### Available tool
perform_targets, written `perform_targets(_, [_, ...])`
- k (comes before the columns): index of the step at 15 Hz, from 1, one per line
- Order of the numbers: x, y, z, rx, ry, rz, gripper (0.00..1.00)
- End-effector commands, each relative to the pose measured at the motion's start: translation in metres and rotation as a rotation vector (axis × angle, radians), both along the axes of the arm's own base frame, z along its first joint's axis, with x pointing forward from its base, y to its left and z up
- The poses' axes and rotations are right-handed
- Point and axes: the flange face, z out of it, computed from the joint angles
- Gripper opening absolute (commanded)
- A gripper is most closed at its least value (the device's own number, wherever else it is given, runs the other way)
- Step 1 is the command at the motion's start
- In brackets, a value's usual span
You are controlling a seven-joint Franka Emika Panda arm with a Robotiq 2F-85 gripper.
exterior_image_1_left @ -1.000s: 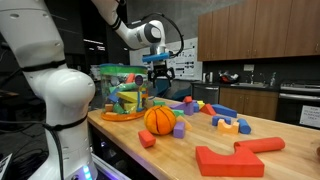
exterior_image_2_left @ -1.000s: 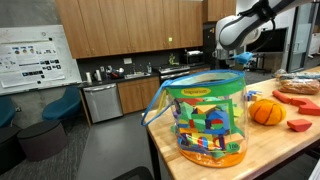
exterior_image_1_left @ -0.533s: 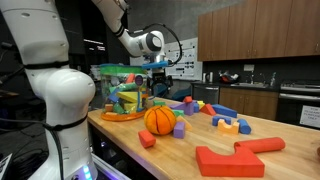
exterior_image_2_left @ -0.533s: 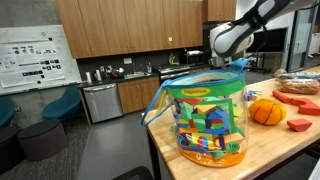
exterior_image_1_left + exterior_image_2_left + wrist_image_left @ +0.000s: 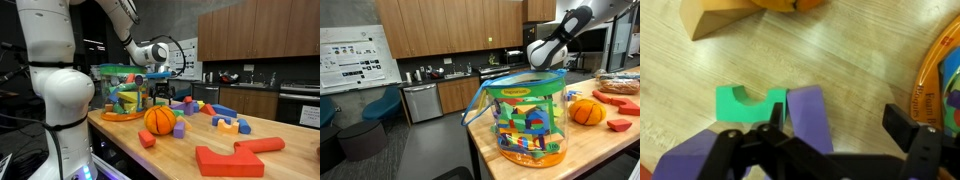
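Hovering low over the wooden table [image 5: 860, 60], the gripper [image 5: 840, 130] has its two dark fingers [image 5: 771, 128] spread wide apart, and the wrist view shows nothing clamped between them. Right under it lies a purple block [image 5: 808, 115], nearer to the finger on the left of that view than to the other one, flat on the tabletop. A green block [image 5: 748, 103] with a rounded notch cut into its upper edge lies just beside the purple block, and the two appear to touch along one side. Farther up in the wrist view sits a wooden wedge [image 5: 715, 18], apart from the green block, and next to it the lower edge of an orange ball [image 5: 790, 4] reaches into the picture. At the right edge of that view curves the rim of a clear tub [image 5: 945, 60]. In both exterior views the gripper [image 5: 160, 78] hangs close beside this tub [image 5: 120, 95], which stands upright on the table [image 5: 205, 138] and is filled with coloured blocks. In an exterior view the tub [image 5: 527, 120] fills the foreground and the gripper [image 5: 538, 60] shows just behind its rim. The orange ball [image 5: 159, 119] rests near the tub, with small blocks scattered around it and a large red block [image 5: 230, 160] well apart, close to the table's front edge.
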Motion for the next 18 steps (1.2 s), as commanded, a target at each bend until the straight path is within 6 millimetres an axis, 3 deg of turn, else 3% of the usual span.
perform_targets(1, [0.009,-0.009,-0.015,-0.006,0.011,-0.023,1.0])
perform_targets(9, [0.025,-0.012,-0.031,-0.001,-0.049,-0.028,1.0])
perform_targets(18, [0.022,-0.009,-0.031,-0.003,-0.041,-0.026,1.0])
